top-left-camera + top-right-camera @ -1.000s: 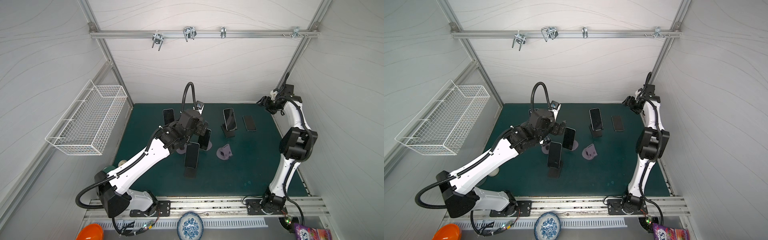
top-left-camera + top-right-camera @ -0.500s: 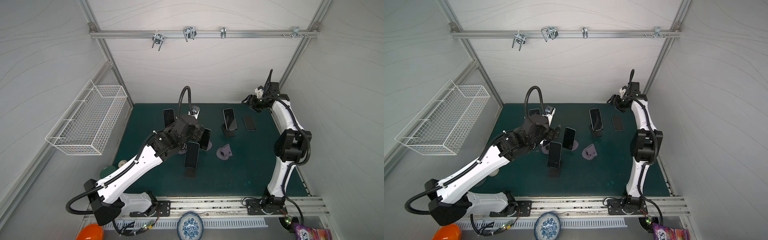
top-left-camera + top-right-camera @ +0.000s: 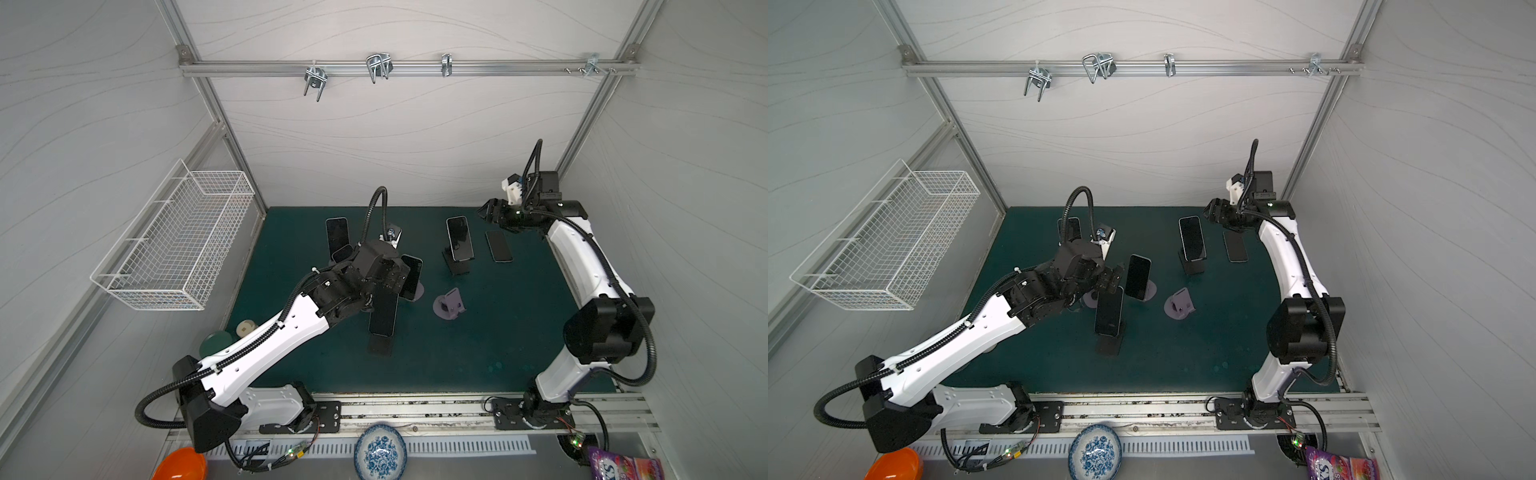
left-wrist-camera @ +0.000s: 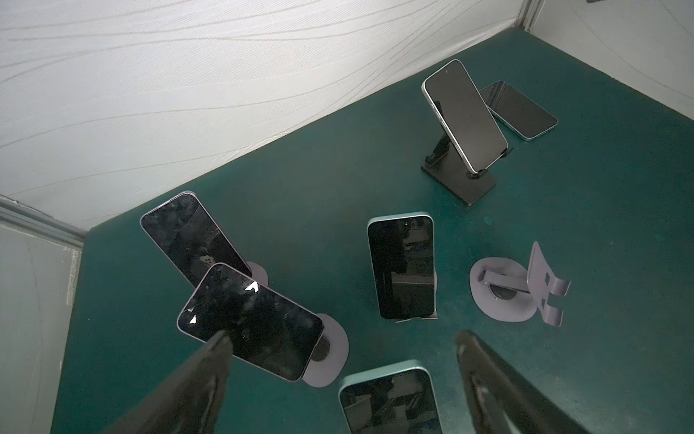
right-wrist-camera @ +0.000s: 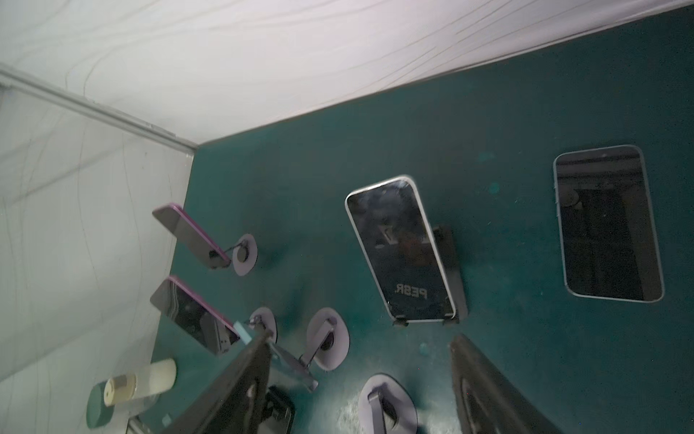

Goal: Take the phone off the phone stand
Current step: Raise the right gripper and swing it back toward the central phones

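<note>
- The mint-edged phone (image 4: 390, 404) leans upright on its black stand (image 3: 379, 345) with a dark screen. Its top edge lies between the fingers of the left gripper (image 4: 343, 335), lower than their tips, and no contact shows.
- The left fingers (image 4: 202, 375) are spread wide and hold nothing. In both top views this gripper hangs over the phone's upper end.
- Just ahead of those fingertips a second phone (image 4: 402, 266) stands in portrait, its support mostly hidden behind it.
- Beside one left finger a purple-edged phone (image 4: 249, 321) sits crosswise on a round purple stand (image 4: 332, 355). The fingertip overlaps its lower corner in the wrist view, and I cannot tell whether they touch.
- Beyond that, a further phone (image 4: 195, 236) leans on a like base.
- On the other finger's side, well apart, is an empty purple stand (image 4: 518, 289).
- The right gripper (image 5: 359, 336) hangs near the far edge of the green mat (image 3: 478, 353). The right fingers (image 5: 484, 379) are parted, with a round purple stand base showing between them on the mat below.
- Ahead of those fingertips a white-edged phone (image 5: 405, 255) is propped on a black folding stand (image 5: 450, 259).
- Beside it, a dark phone (image 5: 608, 225) lies flat on the mat.
</note>
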